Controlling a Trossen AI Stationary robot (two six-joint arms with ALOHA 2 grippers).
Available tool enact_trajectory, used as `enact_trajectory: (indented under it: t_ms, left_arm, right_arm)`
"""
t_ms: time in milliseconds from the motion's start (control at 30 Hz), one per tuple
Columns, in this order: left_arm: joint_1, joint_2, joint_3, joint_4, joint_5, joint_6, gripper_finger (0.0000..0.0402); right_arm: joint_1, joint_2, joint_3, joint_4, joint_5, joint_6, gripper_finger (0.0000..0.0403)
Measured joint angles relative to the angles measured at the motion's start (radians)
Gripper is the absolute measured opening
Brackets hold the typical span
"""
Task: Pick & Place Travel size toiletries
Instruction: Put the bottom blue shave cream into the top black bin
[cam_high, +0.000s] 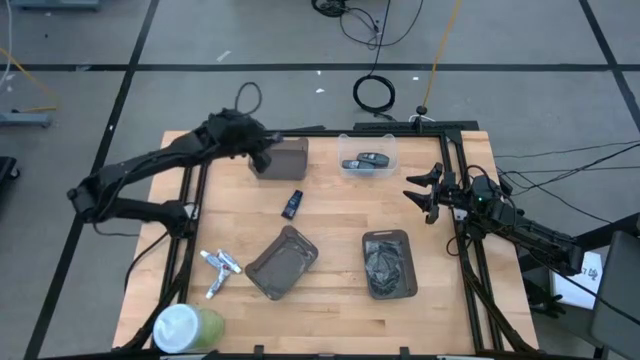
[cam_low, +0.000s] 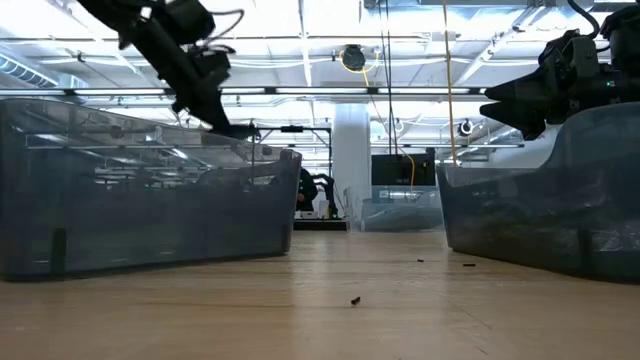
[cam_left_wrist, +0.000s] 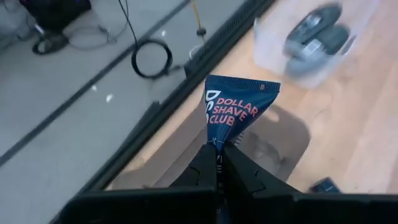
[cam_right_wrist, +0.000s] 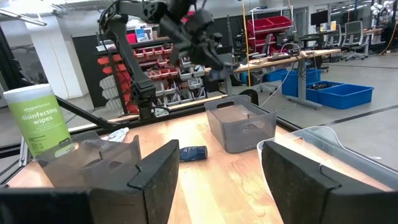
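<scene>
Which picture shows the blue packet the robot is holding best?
The left wrist view: the blue packet fills the middle, pinched in the left tool, its writing readable. From above, the arm hides it. The low view shows only the tool. The right wrist view shows it tiny and blurred.

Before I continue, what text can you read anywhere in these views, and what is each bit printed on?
"DOLLAR SHAVE CLUB": on the dark blue tube held in the shut left tool.
"disinfecting wipes": on the green wipes canister; the small print above it is too small to read.
The blue packet on the table: print unreadable.
</scene>
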Motion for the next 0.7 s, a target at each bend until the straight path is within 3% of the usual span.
enact_trajectory:
  t_ms: [700]
  left_arm:
    - [-0.010, 0.336, 0.000, 0.086, -0.006, -0.072, 0.0000]
  right_arm:
    - [0.000, 0.000, 0.000, 0.000, 0.000, 0.000, 0.0215]
